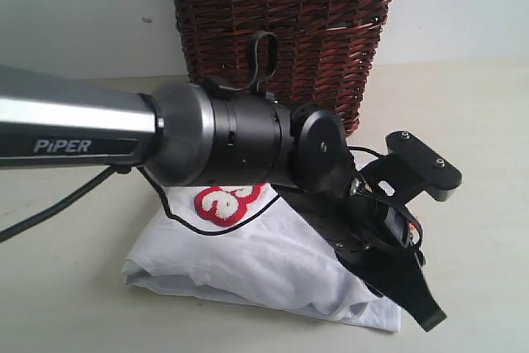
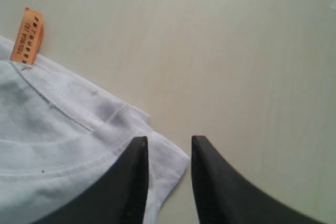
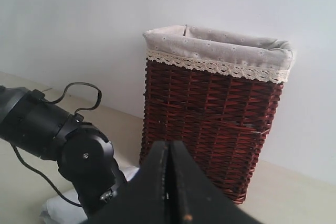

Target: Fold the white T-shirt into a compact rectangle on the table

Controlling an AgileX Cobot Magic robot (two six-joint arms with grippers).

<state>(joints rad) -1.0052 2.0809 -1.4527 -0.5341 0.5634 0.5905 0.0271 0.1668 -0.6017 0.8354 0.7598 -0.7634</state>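
Note:
The white T-shirt (image 1: 264,262) lies folded in a thick bundle on the table (image 1: 74,287), with its red-outlined fuzzy lettering (image 1: 225,202) showing at the back edge. My left gripper (image 1: 417,303) reaches across to the shirt's right end and points down at it. In the left wrist view the left gripper (image 2: 169,140) is open, with a hemmed corner of the shirt (image 2: 58,124) lying between its jaws and the orange tag (image 2: 29,36) sticking out at the far edge. My right gripper (image 3: 169,143) is shut, empty and raised above the table.
A dark red wicker basket (image 1: 306,31) stands right behind the shirt against the wall, its lace-trimmed cloth liner (image 3: 220,51) folded over the rim. The left arm's black wrist (image 3: 63,140) and its cable hang over the shirt. Bare table (image 2: 236,51) spreads beyond the shirt's corner.

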